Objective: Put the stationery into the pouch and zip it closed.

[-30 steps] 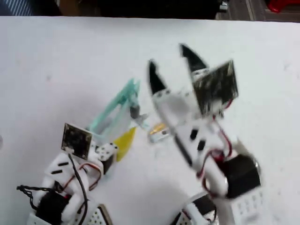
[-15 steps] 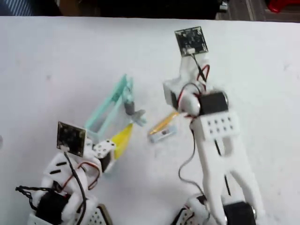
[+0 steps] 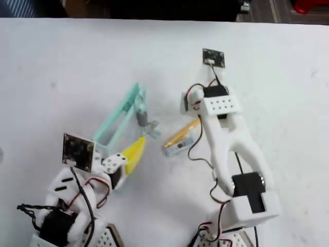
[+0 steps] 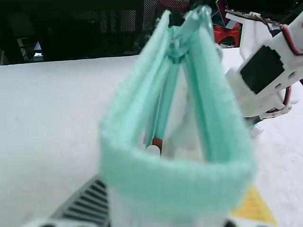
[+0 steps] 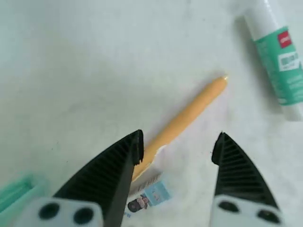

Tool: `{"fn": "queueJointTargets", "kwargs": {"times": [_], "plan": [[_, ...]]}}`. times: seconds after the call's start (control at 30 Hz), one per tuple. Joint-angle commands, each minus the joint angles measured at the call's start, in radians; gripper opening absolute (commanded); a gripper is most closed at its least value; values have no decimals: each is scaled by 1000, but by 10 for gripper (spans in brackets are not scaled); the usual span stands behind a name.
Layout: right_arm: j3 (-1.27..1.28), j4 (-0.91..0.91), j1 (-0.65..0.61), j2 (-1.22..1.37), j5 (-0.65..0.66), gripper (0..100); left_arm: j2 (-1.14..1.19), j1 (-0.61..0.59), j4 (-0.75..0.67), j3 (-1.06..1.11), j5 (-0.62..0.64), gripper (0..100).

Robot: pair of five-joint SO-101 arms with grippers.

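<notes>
1. The mint pouch (image 3: 122, 116) stands on edge near the table's middle, mouth gaping, its long axis slanting away from the left claw (image 3: 126, 146), which is clamped on its near end.
2. The right claw (image 5: 179, 137) hangs with fingers apart over a yellow pen (image 5: 184, 118). A labelled eraser (image 5: 149, 194) touches the pen, its print unreadable.
3. A glue stick (image 5: 279, 61) lies nearby, and open white table (image 3: 61, 62) surrounds them.

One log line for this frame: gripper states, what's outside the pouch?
left gripper: shut on pouch | right gripper: open over pen | outside pouch: pen, eraser, glue stick | zip: open
</notes>
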Motion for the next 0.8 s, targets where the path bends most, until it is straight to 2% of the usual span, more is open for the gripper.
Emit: {"fn": "queueJointTargets", "kwargs": {"times": [0.0,0.43,0.63,0.77], "plan": [[-12,-24,30,7,-12,225,12,-4,-14,-18,15,256],[-3,-71,21,19,-14,226,12,-4,-14,-18,15,256],[-18,-154,28,145,-14,226,12,-2,-14,-18,15,256],[-100,-137,36,229,-14,224,12,-2,-14,-18,15,256]]}}
